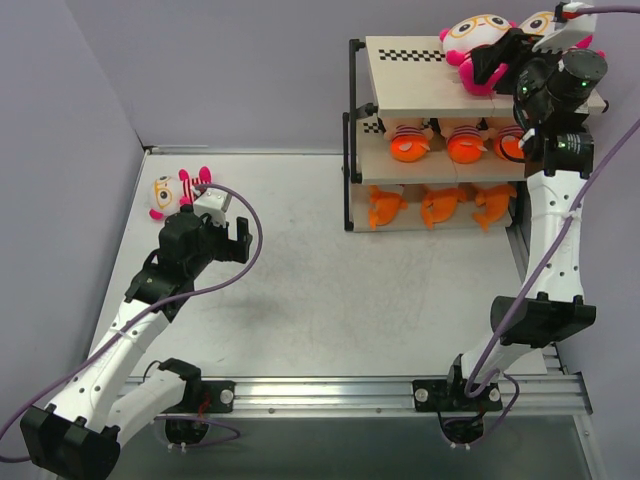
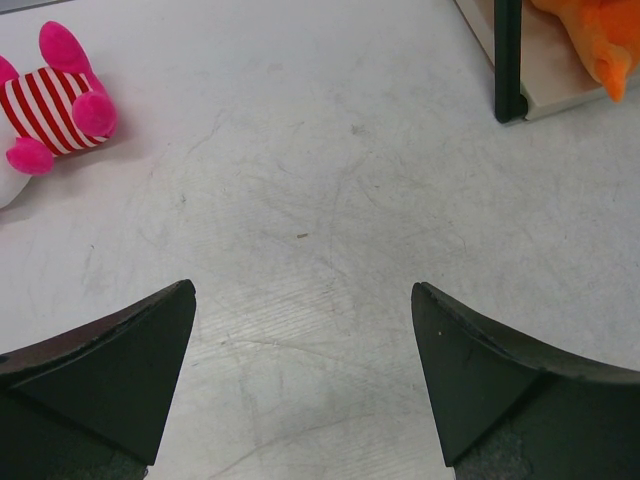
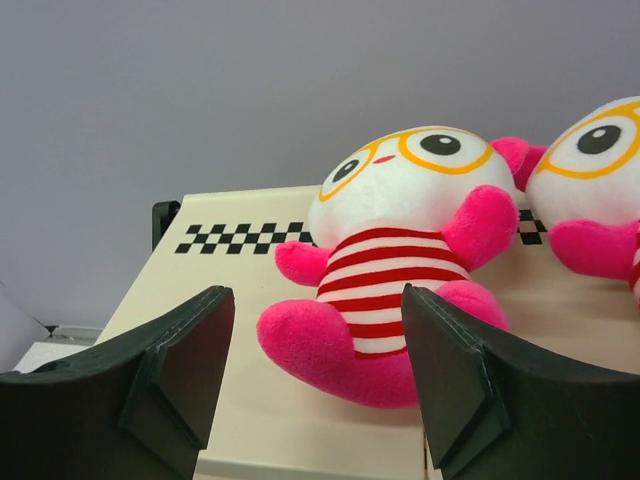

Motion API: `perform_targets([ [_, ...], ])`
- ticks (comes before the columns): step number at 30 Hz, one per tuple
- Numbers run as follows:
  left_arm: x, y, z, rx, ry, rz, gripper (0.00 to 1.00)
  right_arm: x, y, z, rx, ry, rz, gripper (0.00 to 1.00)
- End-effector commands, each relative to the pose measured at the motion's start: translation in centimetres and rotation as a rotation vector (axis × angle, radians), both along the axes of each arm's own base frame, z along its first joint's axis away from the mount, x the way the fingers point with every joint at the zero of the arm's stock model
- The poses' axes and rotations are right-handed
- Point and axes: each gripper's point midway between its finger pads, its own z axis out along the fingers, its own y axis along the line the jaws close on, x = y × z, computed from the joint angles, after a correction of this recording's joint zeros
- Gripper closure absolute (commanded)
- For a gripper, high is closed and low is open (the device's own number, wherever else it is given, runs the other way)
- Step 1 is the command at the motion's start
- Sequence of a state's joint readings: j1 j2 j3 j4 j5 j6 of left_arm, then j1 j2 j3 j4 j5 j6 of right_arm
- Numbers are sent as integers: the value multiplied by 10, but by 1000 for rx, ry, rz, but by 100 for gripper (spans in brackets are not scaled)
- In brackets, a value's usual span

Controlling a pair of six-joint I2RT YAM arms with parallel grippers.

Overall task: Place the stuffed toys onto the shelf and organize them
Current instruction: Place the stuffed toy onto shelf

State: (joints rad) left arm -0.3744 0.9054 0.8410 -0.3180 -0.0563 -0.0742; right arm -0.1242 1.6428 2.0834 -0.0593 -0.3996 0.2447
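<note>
The shelf stands at the far right. Two pink-limbed glasses toys sit on its top board, one near the middle and one at the right. Three striped dolls fill the middle board and three orange sharks the bottom one. My right gripper is open at the top board. Its jaws stand wide in front of the left toy, which sits upright beside the other. A third glasses toy lies on the table at the far left. My left gripper is open and empty just right of it.
In the left wrist view the lying toy is at the upper left, and the shelf's black leg with a shark at the upper right. Grey walls close the left and back. A metal rail runs along the near edge.
</note>
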Motion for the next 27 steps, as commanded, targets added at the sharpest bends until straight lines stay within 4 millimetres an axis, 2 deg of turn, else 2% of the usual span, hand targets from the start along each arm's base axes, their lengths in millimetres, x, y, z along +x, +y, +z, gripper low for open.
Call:
perform_targets([
  [1, 2, 0, 10, 3, -31, 0, 2, -16, 13, 28, -120, -81, -25, 32],
  [5, 2, -1, 9, 4, -28, -3, 3, -24, 34, 34, -209, -100, -58, 32],
  [12, 2, -1, 10, 4, -28, -4, 2, -32, 42, 29, -403, -119, -234, 35],
  [13, 1, -1, 9, 3, -24, -3, 2, -29, 41, 21, -432, -103, -257, 35],
  [17, 2, -1, 9, 5, -25, -4, 2, -29, 40, 11, -522, -70, -337, 35],
  [19, 2, -1, 8, 5, -23, -4, 3, -31, 38, 13, -527, -77, -385, 35],
  [27, 2, -2, 8, 5, -23, -7, 2, -23, 28, -8, -596, -5, -473, 36],
])
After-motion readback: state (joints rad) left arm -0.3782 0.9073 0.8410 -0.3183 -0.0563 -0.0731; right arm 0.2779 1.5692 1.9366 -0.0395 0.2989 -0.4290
